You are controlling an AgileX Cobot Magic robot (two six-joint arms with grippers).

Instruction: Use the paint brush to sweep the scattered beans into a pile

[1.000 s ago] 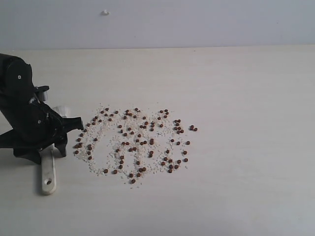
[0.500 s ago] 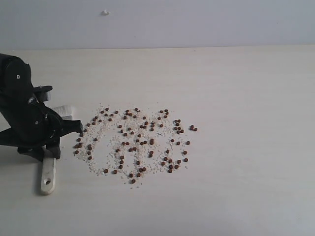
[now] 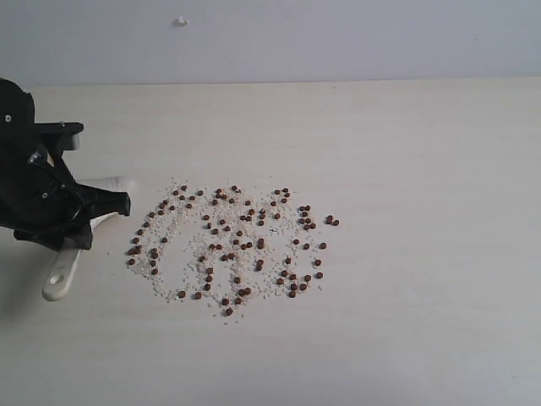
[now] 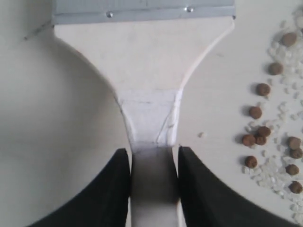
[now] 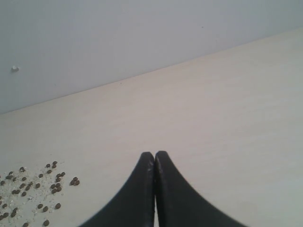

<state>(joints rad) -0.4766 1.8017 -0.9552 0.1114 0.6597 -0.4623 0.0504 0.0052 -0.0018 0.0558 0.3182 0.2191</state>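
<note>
A pale wooden tabletop [image 3: 423, 321], backed by a grey wall [image 3: 355, 38], is strewn with small round reddish-brown beans [image 3: 239, 245]. A flat wooden-handled paint brush [image 4: 142, 61] is clamped by the left gripper [image 4: 154, 156]. The right gripper [image 5: 155, 156] is closed on nothing.

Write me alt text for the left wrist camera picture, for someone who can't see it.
The left hand is shut on the narrow neck of the paint brush, its pale wooden handle widening toward a silver ferrule. Beside it, reddish-brown beans lie scattered among off-white crumbs on a pale table.
</note>
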